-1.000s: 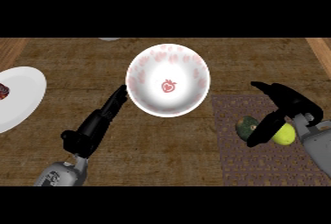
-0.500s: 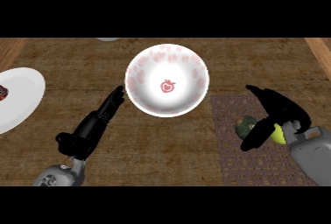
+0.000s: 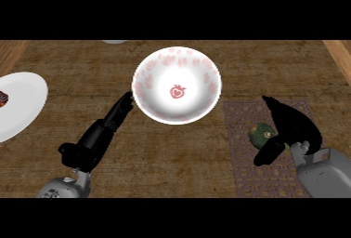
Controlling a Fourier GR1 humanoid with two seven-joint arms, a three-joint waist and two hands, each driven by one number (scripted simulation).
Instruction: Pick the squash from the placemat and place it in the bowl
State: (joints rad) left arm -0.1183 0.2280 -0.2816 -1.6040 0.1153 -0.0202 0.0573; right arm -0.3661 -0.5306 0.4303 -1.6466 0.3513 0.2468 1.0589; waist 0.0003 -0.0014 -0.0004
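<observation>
Right hand: the right hand lies over the brown woven placemat at the view's right, fingers pointing up the view and the thumb dropping below the squash; it is cupped round the squash's right side, fingers and thumb not yet closed about it.
Squash: the dark green squash shows almost whole, with a sliver of yellow-green beside the thumb; the rest is hidden by the hand. It sits over the placemat, and it has not left the mat.
Placemat: it lies on the bench, just right of the bowl and below its level in the view.
Bowl: the white bowl, with pink marks round its wall and a red strawberry figure at its centre, stands left of the placemat; nothing lies in it.
Left hand: the left hand rests on the bench with fingers straight, their tips just beside the bowl's left rim, holding nothing.
Plate: a white plate with something dark red on it sits at the far left edge.
Step in hand: closing on the squash, by my judgement; the lift has not yet begun.
Next move: it calls for raising the squash clear, carrying it left over the bowl's near rim, then letting go above the centre.
</observation>
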